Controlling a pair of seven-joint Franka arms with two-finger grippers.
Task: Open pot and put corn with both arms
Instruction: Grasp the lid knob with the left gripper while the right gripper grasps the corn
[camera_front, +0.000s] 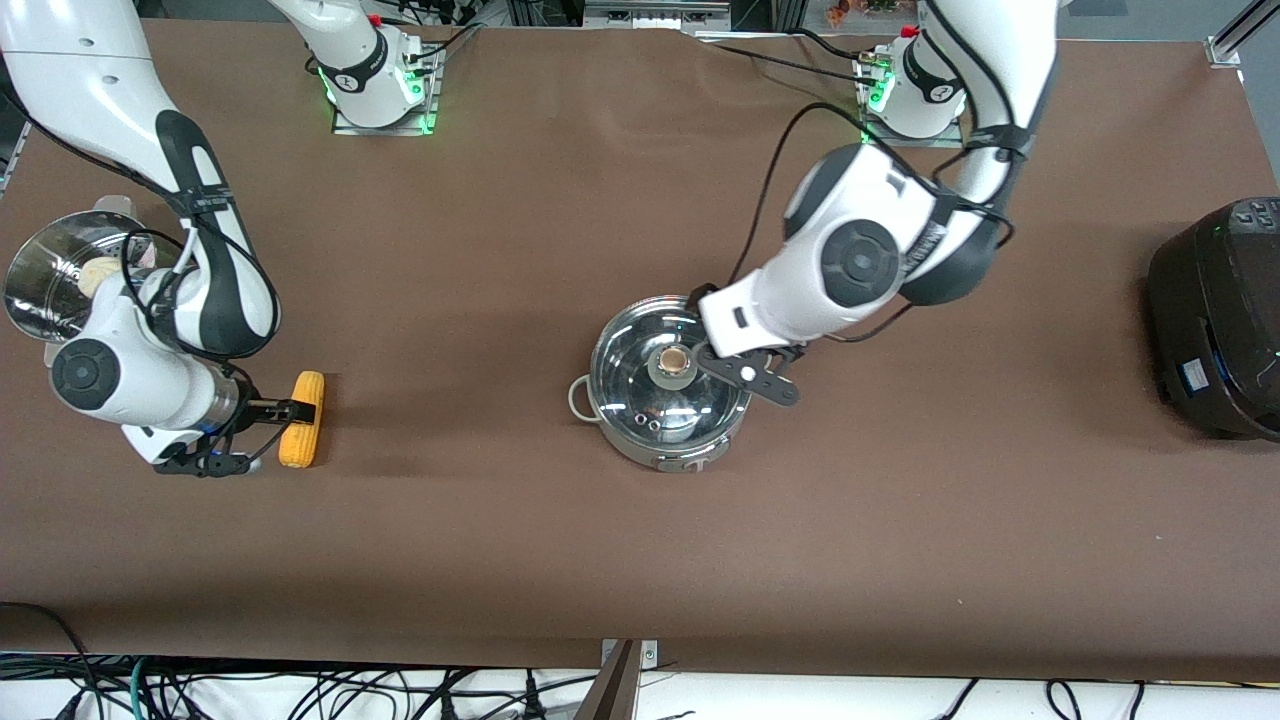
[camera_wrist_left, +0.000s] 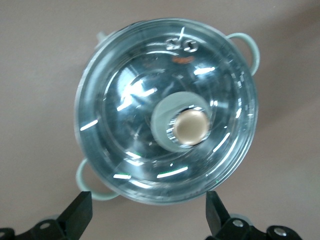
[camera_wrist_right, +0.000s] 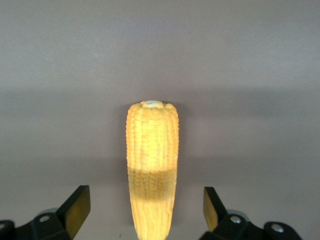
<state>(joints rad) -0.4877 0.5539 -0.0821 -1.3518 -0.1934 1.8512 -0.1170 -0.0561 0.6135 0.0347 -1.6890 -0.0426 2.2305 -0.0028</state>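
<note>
Front view: left gripper (camera_front: 752, 372) hovers spread over the lidded pot (camera_front: 662, 385); right gripper (camera_front: 262, 436) is still above the corn (camera_front: 302, 419).

Left wrist view: knob (camera_wrist_left: 190, 126) sits ahead of the fingers (camera_wrist_left: 80, 212); closing now risks missing it.

Right wrist view: fingers (camera_wrist_right: 76, 209) spread, cob untouched; it may roll.

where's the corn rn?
The corn lies on the table toward the right arm's end, below the open right gripper's fingers, nearer the front camera than the steamer basket.

Left tool (camera_wrist_left: 147, 212) spread wide; right tool (camera_wrist_right: 140, 212) spread, low.
</note>
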